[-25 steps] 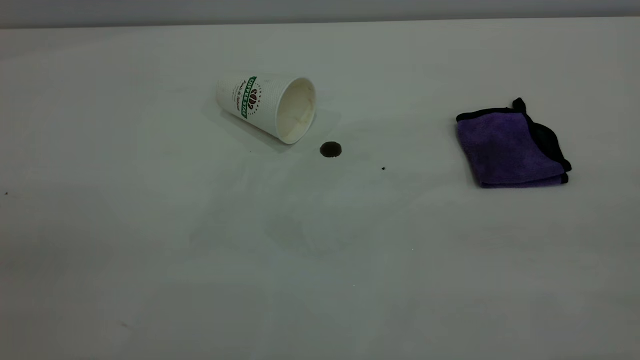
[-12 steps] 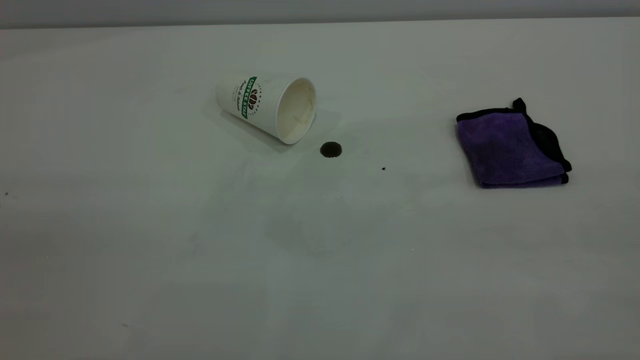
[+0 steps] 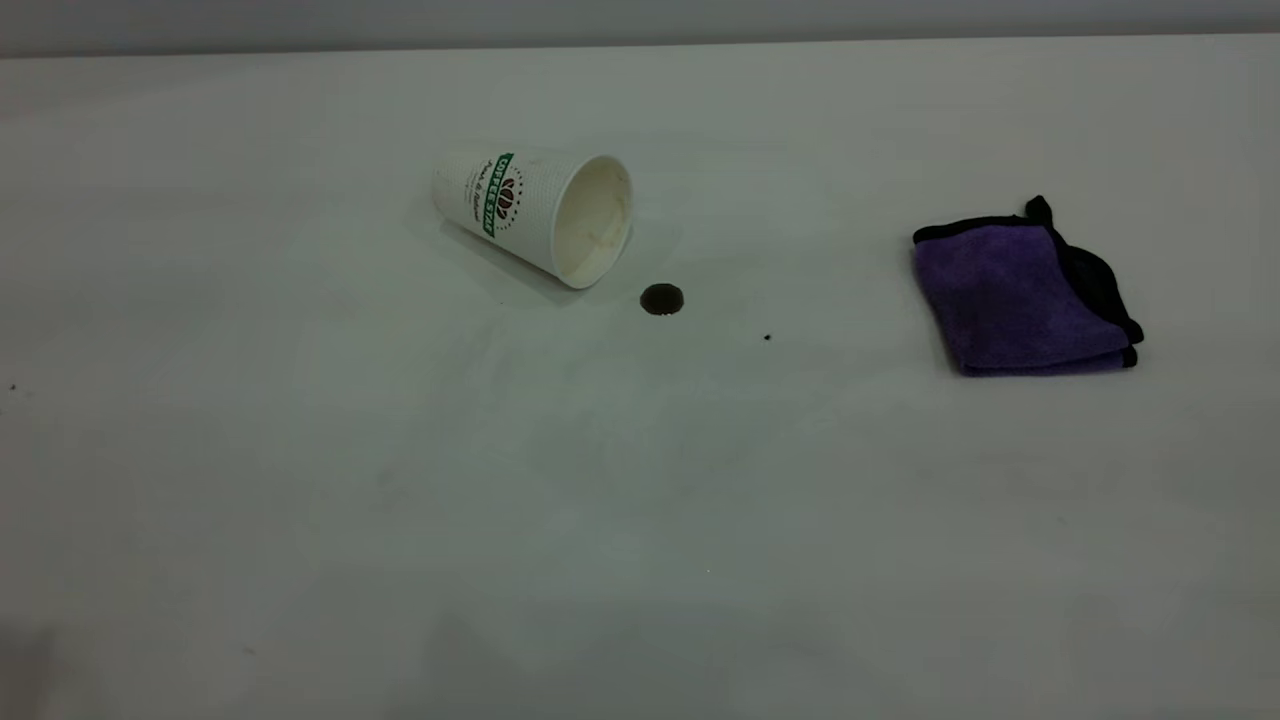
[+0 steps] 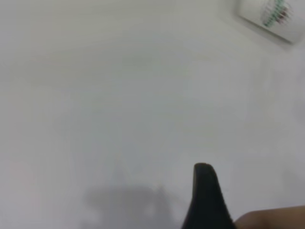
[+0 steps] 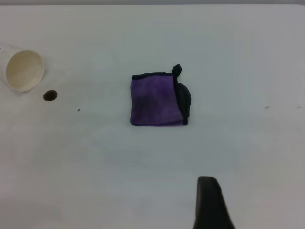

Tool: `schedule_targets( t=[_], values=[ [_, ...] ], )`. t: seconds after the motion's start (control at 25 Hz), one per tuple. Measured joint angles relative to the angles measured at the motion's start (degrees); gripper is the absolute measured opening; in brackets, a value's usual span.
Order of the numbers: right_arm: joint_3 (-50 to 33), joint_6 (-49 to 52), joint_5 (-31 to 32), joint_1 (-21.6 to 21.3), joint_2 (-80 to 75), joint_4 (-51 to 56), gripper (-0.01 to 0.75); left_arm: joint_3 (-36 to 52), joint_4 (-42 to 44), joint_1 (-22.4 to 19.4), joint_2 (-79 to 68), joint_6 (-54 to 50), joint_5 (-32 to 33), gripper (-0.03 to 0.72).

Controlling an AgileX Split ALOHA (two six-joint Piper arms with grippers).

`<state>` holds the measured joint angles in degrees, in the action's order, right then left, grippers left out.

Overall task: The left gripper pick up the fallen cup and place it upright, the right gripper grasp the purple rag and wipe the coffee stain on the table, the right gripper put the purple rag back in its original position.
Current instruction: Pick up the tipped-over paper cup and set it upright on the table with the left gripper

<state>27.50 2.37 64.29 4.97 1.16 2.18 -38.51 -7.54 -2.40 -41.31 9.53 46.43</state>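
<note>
The cup (image 3: 535,212) lies on its side on the table (image 3: 300,480), its cream-coloured mouth turned toward the coffee stain (image 3: 661,299) just beside the rim. The folded purple rag (image 3: 1020,295) lies flat far to the right. Neither gripper shows in the exterior view. In the left wrist view only a black tip of the left gripper (image 4: 206,195) shows, high over bare table, and the cup (image 4: 274,16) is far off at a corner. A black tip of the right gripper (image 5: 209,205) hangs well short of the purple rag (image 5: 156,100), with the cup (image 5: 24,70) and coffee stain (image 5: 50,95) beyond.
A tiny black speck (image 3: 767,337) lies between the stain and the rag. The table's far edge (image 3: 640,45) meets a grey wall. A blurred tan shape (image 4: 271,218) sits beside the left gripper's tip.
The cup, the stain and the rag have not moved. Faint shadows on the near part of the table have shifted.
</note>
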Motion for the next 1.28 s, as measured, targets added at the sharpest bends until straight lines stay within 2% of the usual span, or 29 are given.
schedule_targets(
  t=[0.16,0.28,0.48,0.6,0.76,1.04,1.12,1.28],
  values=[
    [0.0,0.0,0.0,0.0,0.0,0.0,0.520,-0.1,-7.1,0.3,-12.2,7.9,-7.6,0.554],
    [0.0,0.0,0.0,0.0,0.0,0.0,0.520,-0.2,-9.6,3.5,-19.6,10.9,-12.5,0.554],
    [0.0,0.0,0.0,0.0,0.0,0.0,0.520,-0.8,-10.4,15.1,-30.7,11.4,-21.6,0.554],
    [0.0,0.0,0.0,0.0,0.0,0.0,0.520,-3.1,-10.7,21.0,-38.6,10.2,-24.1,0.554],
    [0.0,0.0,0.0,0.0,0.0,0.0,0.520,-8.4,-10.7,26.9,-48.5,8.3,-24.6,0.554],
    [0.0,0.0,0.0,0.0,0.0,0.0,0.520,-24.1,-8.2,33.0,-64.2,3.4,-24.0,0.552],
    [0.0,0.0,0.0,0.0,0.0,0.0,0.520,-29.9,-3.8,34.3,-69.3,-0.1,-21.2,0.543],
    [0.0,0.0,0.0,0.0,0.0,0.0,0.520,-42.1,10.3,36.9,-78.2,-11.2,-11.9,0.537]
  ],
)
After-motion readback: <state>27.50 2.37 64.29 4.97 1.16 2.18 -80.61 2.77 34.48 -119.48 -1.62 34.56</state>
